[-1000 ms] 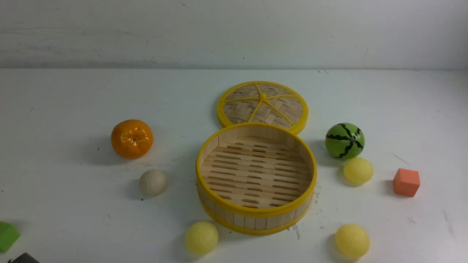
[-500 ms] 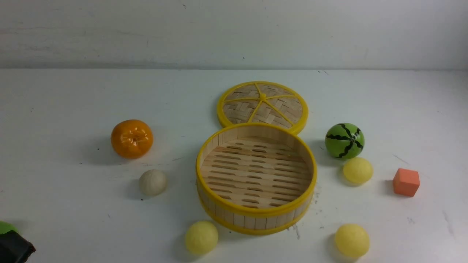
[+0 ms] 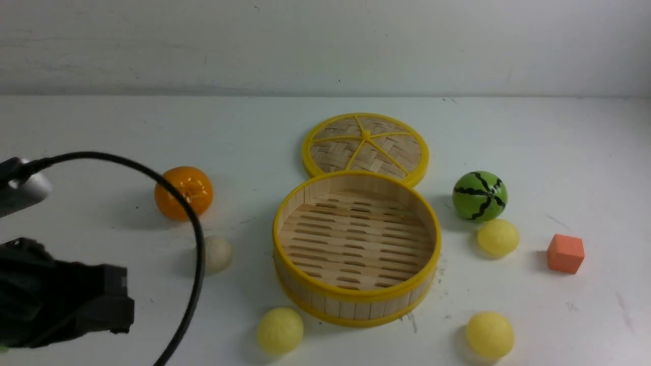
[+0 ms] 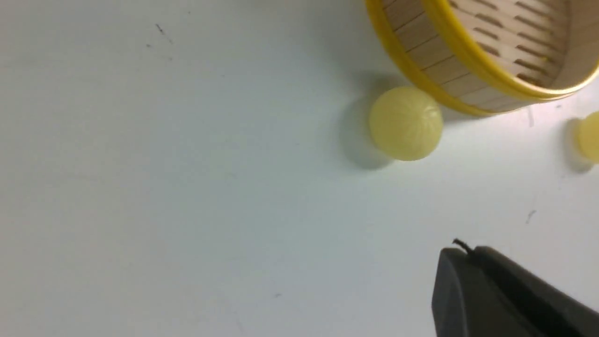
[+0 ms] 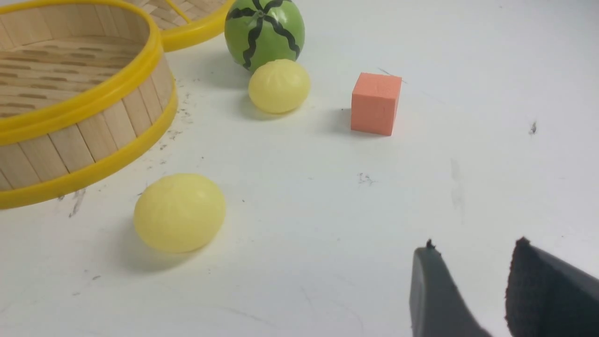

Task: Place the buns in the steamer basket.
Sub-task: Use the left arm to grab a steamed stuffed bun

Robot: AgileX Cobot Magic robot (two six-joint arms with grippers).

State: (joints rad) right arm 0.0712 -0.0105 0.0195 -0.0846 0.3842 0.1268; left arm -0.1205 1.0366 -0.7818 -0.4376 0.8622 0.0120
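Buns (image 3: pixel 279 330), four small matte balls, lie on the white tabletop (image 3: pixel 559 152) around the empty round bamboo steamer basket (image 3: pixel 356 294); we judge the first reach pending, left fingers (image 4: pixel 468 295) pressed together empty and needing to spread, right fingers (image 5: pixel 433 295) parted, empty.

Empty and upright, the yellow-rimmed bamboo steamer basket (image 3: pixel 356 301), slatted floor bare, sits ahead and to the right of the left claw (image 4: pixel 461 262). An off-white bun (image 3: pixel 219 253) lies just ahead of that claw. A pale yellow bun (image 3: pixel 279 330) rests to its right, just beside the basket's wall. Ahead and left of the right claw (image 5: pixel 472 248) lie the nearer yellow bun (image 5: pixel 179 213), close to the basket, and the farther yellow bun (image 5: pixel 279 86).
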